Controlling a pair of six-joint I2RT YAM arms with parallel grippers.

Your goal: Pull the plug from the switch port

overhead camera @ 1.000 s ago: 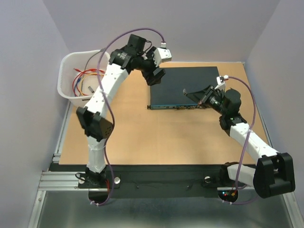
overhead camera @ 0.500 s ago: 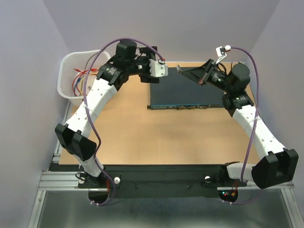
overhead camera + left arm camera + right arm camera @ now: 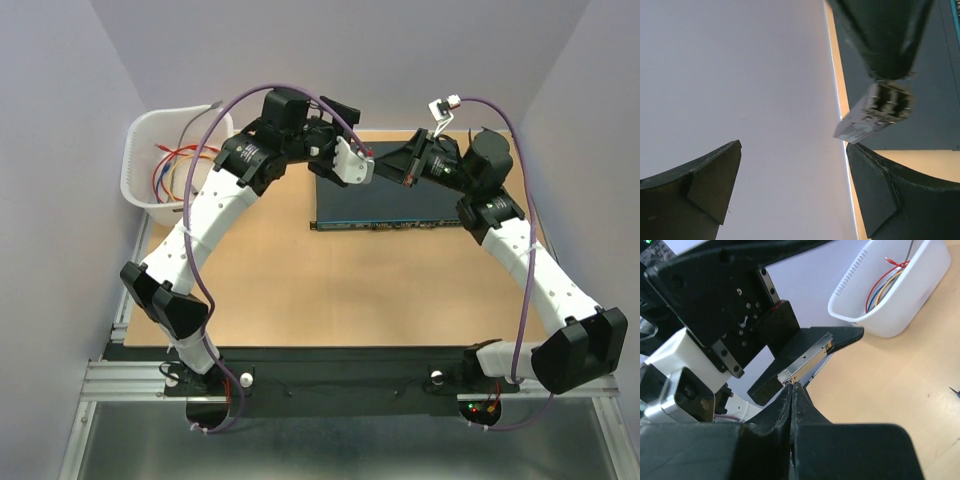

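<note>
- The left arm (image 3: 210, 215) rises from the near-left corner of the desk, elbow out over the left edge, and reaches across toward the middle of the far edge.
- The left gripper (image 3: 792, 150) has its jaws spread wide, gripping nothing.
- The right arm (image 3: 530, 275) rises from the near-right corner, bends near the far-right corner and points left along the far edge.
- The right gripper (image 3: 791, 385) is pinched tight on one end of the plug (image 3: 807, 360), and its tip sits close to one of the left fingers (image 3: 710, 175).

This is looking like a robotics lab test cell: plain pale lavender walls (image 3: 60, 100) are enclosing a light wooden tabletop (image 3: 330, 290). A slotted aluminium rail (image 3: 120, 380) is running along the near edge, where two white-and-black robot arms (image 3: 215, 205) are standing, trailing purple cables (image 3: 528, 300).
</note>
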